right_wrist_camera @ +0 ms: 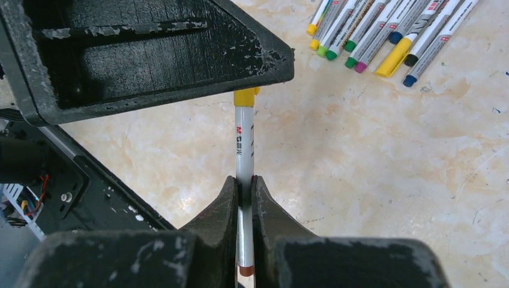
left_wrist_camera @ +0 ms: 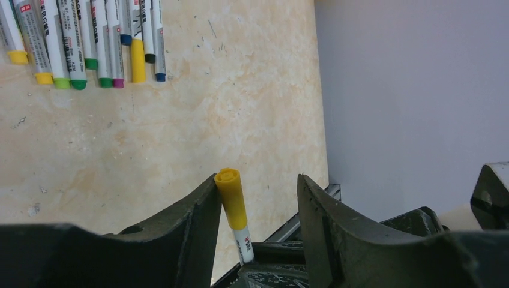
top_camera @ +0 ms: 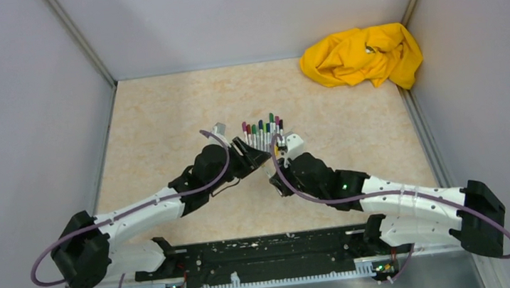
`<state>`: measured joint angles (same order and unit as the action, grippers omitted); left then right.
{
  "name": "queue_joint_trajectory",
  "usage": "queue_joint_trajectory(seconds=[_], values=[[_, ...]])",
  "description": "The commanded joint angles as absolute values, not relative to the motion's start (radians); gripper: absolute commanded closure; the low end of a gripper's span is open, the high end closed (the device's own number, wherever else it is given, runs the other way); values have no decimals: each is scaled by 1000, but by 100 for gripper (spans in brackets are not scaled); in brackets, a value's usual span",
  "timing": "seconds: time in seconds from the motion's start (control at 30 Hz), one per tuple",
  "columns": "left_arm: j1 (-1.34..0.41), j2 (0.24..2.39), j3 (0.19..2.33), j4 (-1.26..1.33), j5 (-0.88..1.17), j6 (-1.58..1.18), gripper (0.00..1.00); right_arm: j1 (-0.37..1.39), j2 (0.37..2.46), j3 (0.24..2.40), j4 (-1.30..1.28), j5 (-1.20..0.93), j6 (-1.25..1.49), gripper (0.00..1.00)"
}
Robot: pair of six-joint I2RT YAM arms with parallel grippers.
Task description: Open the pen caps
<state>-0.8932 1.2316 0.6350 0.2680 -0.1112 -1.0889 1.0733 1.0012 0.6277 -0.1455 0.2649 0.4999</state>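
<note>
Top external view: my left arm [top_camera: 138,217] and my right arm [top_camera: 386,198] both reach in from the near edge of the table [top_camera: 164,125]. They bend toward each other, and my two sets of jaws meet in the middle, just in front of a row of pens [top_camera: 263,132].

In the right wrist view, my right jaws are squeezed tight on the white barrel of one pen [right_wrist_camera: 243,144]. The pen sticks straight out from them, up off the table. Its yellow cap [right_wrist_camera: 246,96] goes under one finger of my left jaws.

In the left wrist view, that yellow cap stands between my left jaws, which are apart. The cap touches one finger [left_wrist_camera: 198,222]. There is a gap between it and the other finger [left_wrist_camera: 327,222]. The cap is on the pen.

The other pens lie flat on the table, side by side, with coloured ends. A crumpled yellow cloth [top_camera: 361,54] sits in the far right corner, well apart from them.
</note>
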Motion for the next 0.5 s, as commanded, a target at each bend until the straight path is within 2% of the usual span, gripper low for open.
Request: queue_joint_trajectory(seconds=[0.0, 0.27, 0.4, 0.47], values=[[-903, 1197, 625, 256, -145, -1113, 47, 1094, 978, 638, -95, 267, 505, 100], [-905, 1189, 612, 253, -145, -1111, 58, 1100, 979, 635, -85, 268, 502, 100], [-905, 1190, 603, 261, -143, -1105, 73, 1103, 974, 632, -81, 267, 501, 100], [-905, 1189, 597, 264, -146, -1100, 84, 1104, 975, 632, -77, 268, 502, 100]])
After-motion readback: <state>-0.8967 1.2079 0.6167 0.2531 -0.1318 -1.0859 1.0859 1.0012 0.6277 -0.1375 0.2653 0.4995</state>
